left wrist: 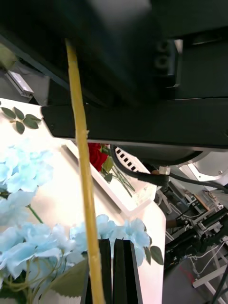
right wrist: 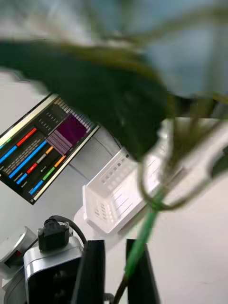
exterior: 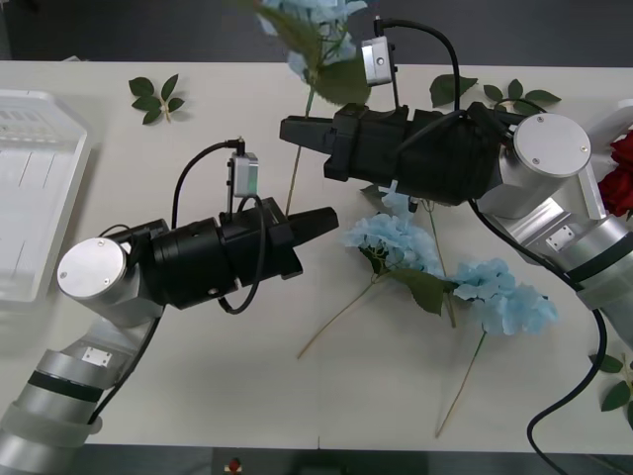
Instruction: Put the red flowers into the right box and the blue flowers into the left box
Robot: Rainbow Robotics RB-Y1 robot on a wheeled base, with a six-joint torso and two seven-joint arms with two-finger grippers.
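Observation:
My right gripper (exterior: 287, 129) hangs above the table's middle, letting go of the stem of a blue flower (exterior: 315, 25). Its pale head and big leaf sit at the far edge, and the stem (exterior: 294, 168) hangs down toward the table. In the right wrist view the green stem (right wrist: 142, 237) runs down between the black fingers (right wrist: 95, 270). My left gripper (exterior: 331, 220) is shut on that stem's lower end (left wrist: 83, 166). Three blue flowers (exterior: 401, 237) (exterior: 504, 295) lie on the table. The left box (exterior: 40, 198) is at far left. Red flowers (exterior: 623, 173) lie in the right box (left wrist: 123, 199).
Loose green leaf sprigs lie at the back left (exterior: 156, 97) and back right (exterior: 514, 94), with more leaves at the right front edge (exterior: 615, 391). A monitor (right wrist: 42, 152) stands in the room beyond the left box (right wrist: 118, 190).

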